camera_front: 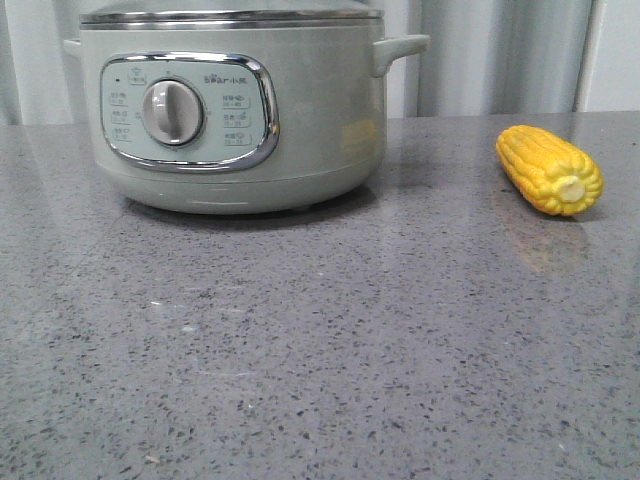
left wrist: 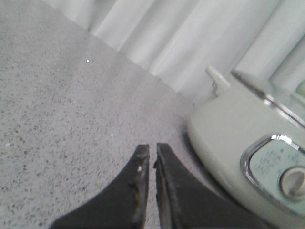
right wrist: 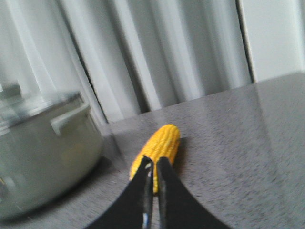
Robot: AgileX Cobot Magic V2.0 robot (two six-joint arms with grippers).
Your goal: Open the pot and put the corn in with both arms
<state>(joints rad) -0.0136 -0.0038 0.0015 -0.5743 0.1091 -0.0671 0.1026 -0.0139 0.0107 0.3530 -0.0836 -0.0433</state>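
The pale sage-green pot stands at the back left of the grey table, its lid on and its dial panel facing me. The yellow corn lies on the table at the right, pale cut end toward the front. Neither gripper appears in the front view. In the left wrist view my left gripper is shut and empty over bare table, beside the pot. In the right wrist view my right gripper is shut and empty, its tips in front of the corn, with the pot off to one side.
The speckled grey table stretches toward the front. Pale pleated curtains hang behind its back edge. The pot's side handle sticks out toward the corn.
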